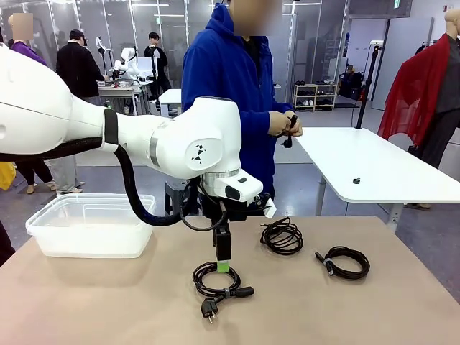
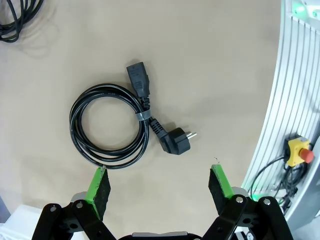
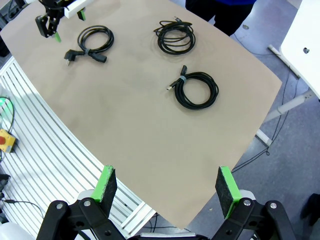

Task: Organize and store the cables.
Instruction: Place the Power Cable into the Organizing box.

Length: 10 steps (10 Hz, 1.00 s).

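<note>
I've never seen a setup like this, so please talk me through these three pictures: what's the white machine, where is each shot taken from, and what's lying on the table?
The white machine is a robot arm, the left arm of a pair at a tan table. The front picture looks from the robot's side across the table at a person in a blue hoodie, whose hands hold something small and black. The other two pictures come from cameras on each wrist, looking along that arm's green-padded fingers. The left gripper hangs open just above a coiled black power cord, holding nothing. The right gripper, also open and empty, is high above the table. A loosely coiled cable lies mid-table, with a tied cable coil to its right. A clear plastic bin sits at the left.
</note>
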Each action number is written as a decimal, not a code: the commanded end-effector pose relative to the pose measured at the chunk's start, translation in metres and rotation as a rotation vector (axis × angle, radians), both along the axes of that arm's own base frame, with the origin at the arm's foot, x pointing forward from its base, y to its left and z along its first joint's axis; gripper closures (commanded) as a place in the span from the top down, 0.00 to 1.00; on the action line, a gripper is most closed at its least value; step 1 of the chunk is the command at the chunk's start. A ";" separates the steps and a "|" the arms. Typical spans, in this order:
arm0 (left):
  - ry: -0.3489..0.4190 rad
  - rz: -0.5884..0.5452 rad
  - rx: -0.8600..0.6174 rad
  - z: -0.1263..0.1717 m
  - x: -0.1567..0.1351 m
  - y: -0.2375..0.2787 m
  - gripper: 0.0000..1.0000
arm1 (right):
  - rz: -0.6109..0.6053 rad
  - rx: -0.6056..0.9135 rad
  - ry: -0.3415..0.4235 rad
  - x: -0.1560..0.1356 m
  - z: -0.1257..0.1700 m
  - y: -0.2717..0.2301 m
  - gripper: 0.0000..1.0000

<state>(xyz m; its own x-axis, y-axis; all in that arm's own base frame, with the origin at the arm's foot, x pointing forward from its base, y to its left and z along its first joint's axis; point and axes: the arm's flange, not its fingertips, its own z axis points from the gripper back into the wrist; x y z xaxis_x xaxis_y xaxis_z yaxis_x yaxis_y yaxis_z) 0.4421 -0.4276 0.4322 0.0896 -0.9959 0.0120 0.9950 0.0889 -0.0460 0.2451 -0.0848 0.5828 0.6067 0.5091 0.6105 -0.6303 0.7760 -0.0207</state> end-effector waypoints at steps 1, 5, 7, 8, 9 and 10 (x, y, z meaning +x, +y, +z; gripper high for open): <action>0.006 -0.001 -0.026 -0.002 -0.003 0.001 1.00 | -0.006 0.002 -0.003 0.000 -0.001 -0.001 1.00; -0.005 0.009 -0.033 -0.015 -0.003 -0.002 1.00 | -0.006 0.002 -0.003 0.000 -0.001 -0.001 1.00; 0.001 0.006 -0.029 -0.044 -0.002 -0.008 1.00 | -0.006 0.002 -0.003 0.000 -0.001 -0.001 1.00; -0.008 0.031 -0.011 -0.051 -0.002 -0.010 1.00 | -0.006 0.002 -0.003 0.000 -0.001 -0.001 1.00; -0.007 0.027 -0.022 -0.058 -0.003 -0.013 1.00 | -0.006 0.002 -0.003 0.000 -0.001 -0.001 1.00; -0.018 0.049 -0.029 -0.066 -0.003 -0.015 1.00 | -0.006 0.002 -0.003 0.000 -0.001 -0.001 1.00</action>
<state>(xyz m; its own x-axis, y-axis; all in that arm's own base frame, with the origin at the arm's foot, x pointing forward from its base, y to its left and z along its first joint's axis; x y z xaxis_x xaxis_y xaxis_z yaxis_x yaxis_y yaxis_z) 0.4449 -0.4408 0.3707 0.1138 -0.9929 0.0337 0.9913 0.1112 -0.0706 0.2451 -0.0848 0.5828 0.6067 0.5091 0.6105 -0.6303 0.7761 -0.0207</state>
